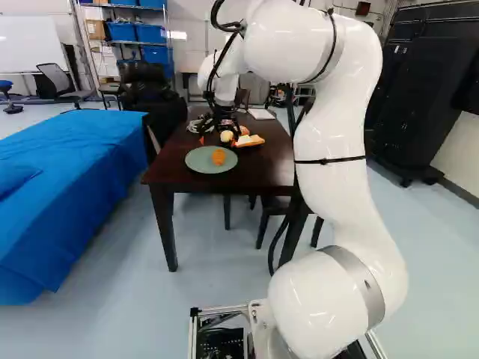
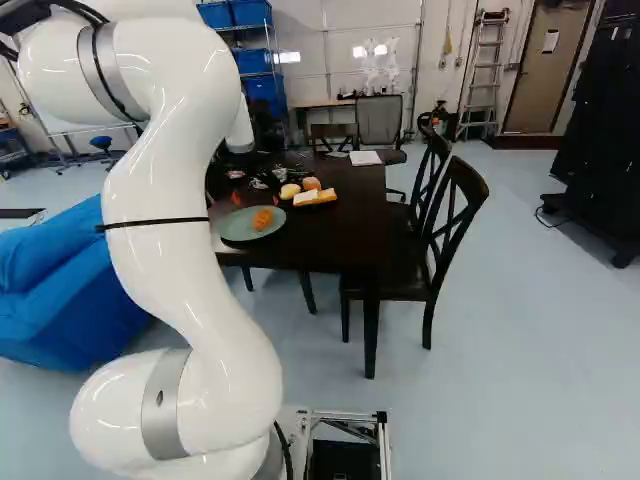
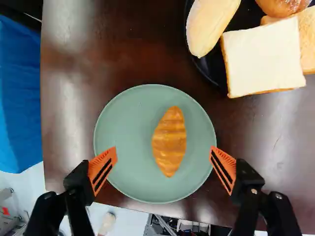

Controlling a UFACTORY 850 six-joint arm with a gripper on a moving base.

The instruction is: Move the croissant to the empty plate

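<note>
In the left base view, your arm (image 1: 340, 149) reaches over the dark table (image 1: 258, 173), with the gripper (image 1: 221, 137) above it, near the green plate (image 1: 196, 164). You have the croissant (image 1: 218, 157) lying on that plate. A blue-covered piece of furniture (image 1: 71, 168) stands left of the table.

In the right base view, the arm hides part of the table. You can see the croissant on the green plate, nearer to you than the breads. At the table's right side stand 2 dark chairs (image 2: 455, 230).

In the wrist view, your gripper (image 3: 163, 166) is wide open, its 2 orange pads (image 3: 103, 169) well apart on opposite sides of the croissant, touching neither side of it. The croissant lies a little ahead of the line between the fingertips. Farther ahead and to one side, a black plate (image 3: 210, 63) holds a pale long roll (image 3: 209, 24), a brown bun (image 3: 283, 6) and 2 bread slices (image 3: 263, 56).
</note>
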